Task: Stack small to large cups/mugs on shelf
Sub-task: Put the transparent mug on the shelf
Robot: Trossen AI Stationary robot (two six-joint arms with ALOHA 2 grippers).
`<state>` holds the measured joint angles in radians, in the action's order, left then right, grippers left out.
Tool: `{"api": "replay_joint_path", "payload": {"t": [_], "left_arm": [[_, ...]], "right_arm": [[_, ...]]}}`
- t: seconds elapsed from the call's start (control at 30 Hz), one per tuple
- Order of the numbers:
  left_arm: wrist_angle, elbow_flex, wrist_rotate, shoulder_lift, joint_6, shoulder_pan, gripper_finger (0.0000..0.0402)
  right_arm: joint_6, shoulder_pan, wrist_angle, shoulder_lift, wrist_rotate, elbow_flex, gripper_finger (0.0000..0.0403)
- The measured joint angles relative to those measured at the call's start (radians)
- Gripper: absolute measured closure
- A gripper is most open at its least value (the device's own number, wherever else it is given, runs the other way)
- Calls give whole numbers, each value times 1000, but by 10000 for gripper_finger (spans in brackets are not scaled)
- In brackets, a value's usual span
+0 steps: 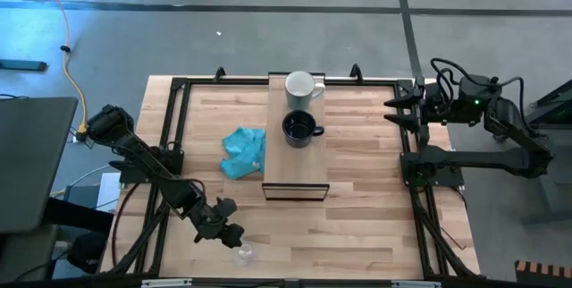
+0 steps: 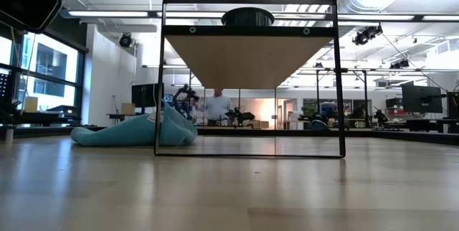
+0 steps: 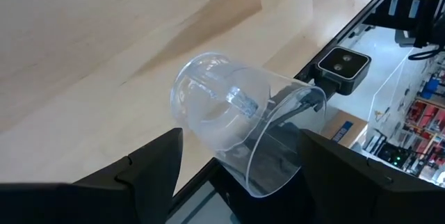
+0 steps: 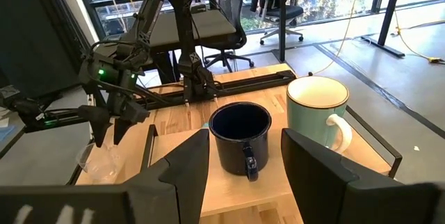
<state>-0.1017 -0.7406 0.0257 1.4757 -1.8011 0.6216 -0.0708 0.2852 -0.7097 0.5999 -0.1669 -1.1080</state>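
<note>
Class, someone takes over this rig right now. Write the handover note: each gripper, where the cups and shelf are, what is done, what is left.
Left gripper: open, at the table's near edge, fingers on either side of the glass cup, which stands upright; not gripped.
Right gripper: open, idle at the table's right edge.
Shelf: mid-table, white mug at its far end, black mug next to it.
Done: both mugs are on the shelf.
Left: grasp the glass cup and set it on the shelf's free near end.

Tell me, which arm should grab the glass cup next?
Probably the left. Its hand hangs just above the glass cup at the table's near edge, fingers open on either side. The right hand waits far off, past the shelf.
</note>
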Motion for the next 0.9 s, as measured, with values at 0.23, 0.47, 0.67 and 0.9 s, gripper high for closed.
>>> {"api": "replay_joint_path", "payload": {"t": [0.23, 0.47, 0.67, 0.9], "left_arm": [[-5, -7, 0, 0, 23, 0, 131], [-5, -14, -3, 0, 32, 0, 142], [-5, -14, -7, 0, 28, 0, 186], [-5, -14, -7, 0, 26, 0, 215]], "right_arm": [[0, 0, 0, 0, 8, 0, 231], [0, 0, 0, 0, 8, 0, 231], [0, 0, 0, 0, 8, 0, 231], [0, 0, 0, 0, 8, 0, 231]]}}
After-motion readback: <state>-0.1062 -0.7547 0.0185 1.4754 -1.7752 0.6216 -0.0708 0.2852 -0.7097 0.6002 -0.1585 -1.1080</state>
